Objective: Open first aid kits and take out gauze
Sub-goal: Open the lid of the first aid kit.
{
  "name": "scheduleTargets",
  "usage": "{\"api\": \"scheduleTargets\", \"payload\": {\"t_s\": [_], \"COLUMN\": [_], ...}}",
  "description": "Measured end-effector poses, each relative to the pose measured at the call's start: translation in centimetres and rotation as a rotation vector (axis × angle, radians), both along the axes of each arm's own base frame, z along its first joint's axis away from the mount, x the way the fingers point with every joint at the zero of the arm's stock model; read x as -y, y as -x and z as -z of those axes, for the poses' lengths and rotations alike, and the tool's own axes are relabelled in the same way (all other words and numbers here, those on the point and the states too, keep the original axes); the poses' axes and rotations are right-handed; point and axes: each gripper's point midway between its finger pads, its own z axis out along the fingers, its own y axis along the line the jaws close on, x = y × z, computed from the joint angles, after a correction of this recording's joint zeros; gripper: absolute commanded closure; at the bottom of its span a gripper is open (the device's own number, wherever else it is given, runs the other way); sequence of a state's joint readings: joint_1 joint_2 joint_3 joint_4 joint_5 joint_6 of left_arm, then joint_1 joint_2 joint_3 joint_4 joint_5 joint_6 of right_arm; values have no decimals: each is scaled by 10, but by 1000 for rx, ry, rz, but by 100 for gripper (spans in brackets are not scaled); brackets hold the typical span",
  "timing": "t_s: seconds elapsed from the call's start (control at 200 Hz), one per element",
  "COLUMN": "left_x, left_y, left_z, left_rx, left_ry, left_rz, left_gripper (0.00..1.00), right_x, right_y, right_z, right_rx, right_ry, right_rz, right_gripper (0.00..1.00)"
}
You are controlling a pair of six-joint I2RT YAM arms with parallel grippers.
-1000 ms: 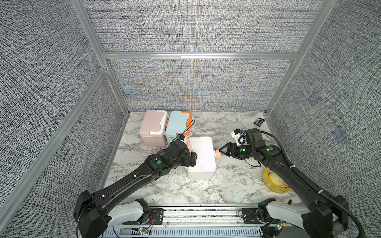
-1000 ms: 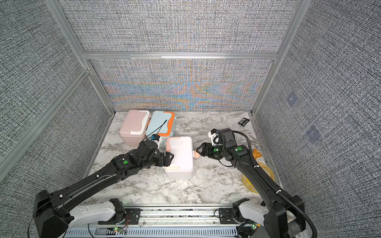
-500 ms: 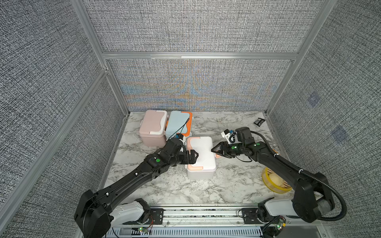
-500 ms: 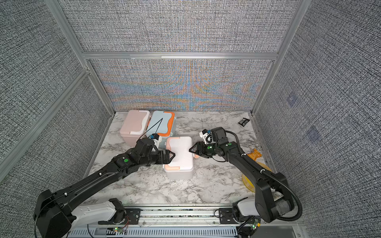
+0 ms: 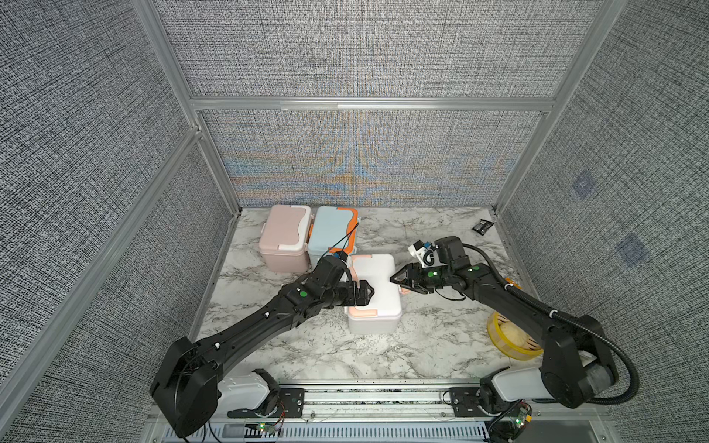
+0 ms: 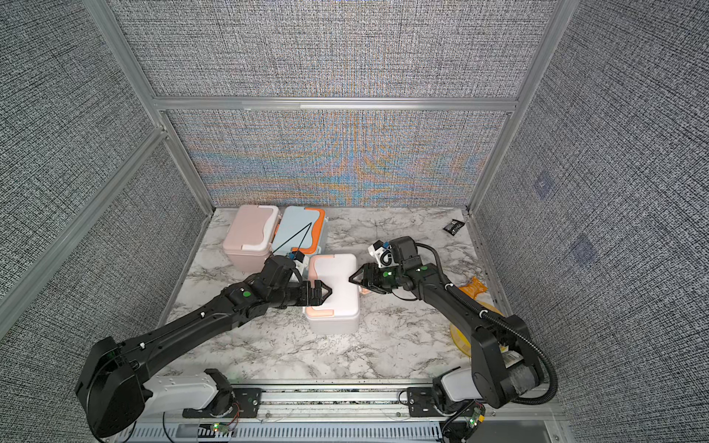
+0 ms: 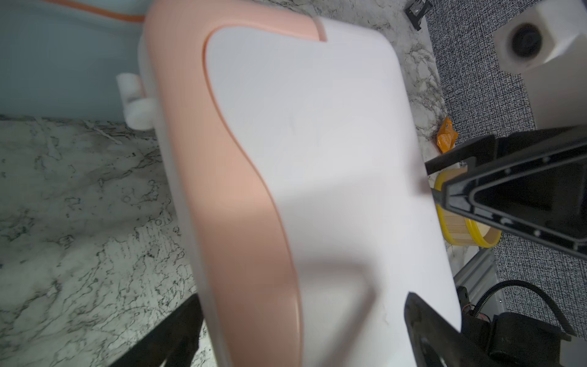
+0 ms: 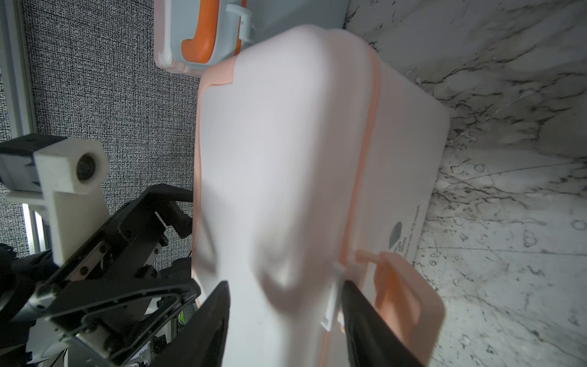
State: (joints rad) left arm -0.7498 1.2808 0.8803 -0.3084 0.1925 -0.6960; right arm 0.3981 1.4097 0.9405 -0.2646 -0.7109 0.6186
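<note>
In a top view you see the white kit with peach trim point(image 5: 378, 307) standing closed near the middle of the marble table point(image 5: 307, 353). Take that kit as your clock centre. The left gripper point(image 5: 369, 294) lies over the lid's 9 o'clock edge, and the right gripper point(image 5: 395, 278) meets the lid's 3 o'clock edge. From this angle you cannot judge whether either one is clamped. At 11 o'clock the pink kit point(image 5: 286, 237) and the light blue kit point(image 5: 332, 234) stand just beside each other, both with lids down. A small black packet point(image 5: 482, 226) lies well apart at 2 o'clock. A yellow round basket point(image 5: 510, 341) sits at 4 o'clock, partly under the right arm.
</note>
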Motion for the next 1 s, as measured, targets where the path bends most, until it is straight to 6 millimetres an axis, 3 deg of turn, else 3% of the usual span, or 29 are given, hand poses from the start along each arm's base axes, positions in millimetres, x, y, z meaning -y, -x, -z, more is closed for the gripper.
{"api": "scheduleTargets", "payload": {"t_s": [0.275,0.495,0.605,0.741,1.001], "left_x": [21,21,8,-22,-71], "left_y": [1,6,7,7,19], "left_z": [4,-17,-32,-50,-105], "left_rx": [-74,-42,6,97,250], "left_ry": [64,138,136,103,75], "left_rz": [44,47,12,-63,-149], "left_gripper": [3,0,0,0,0], "right_x": [7,7,-1,-12,-47], "right_y": [8,22,28,33,41], "right_z": [-17,-51,-64,-85,-129], "right_rx": [22,78,87,103,155], "right_ry": [-3,-56,-91,-124,-179], "right_rz": [34,11,-25,-62,-144], "right_gripper": [42,42,42,42,42]}}
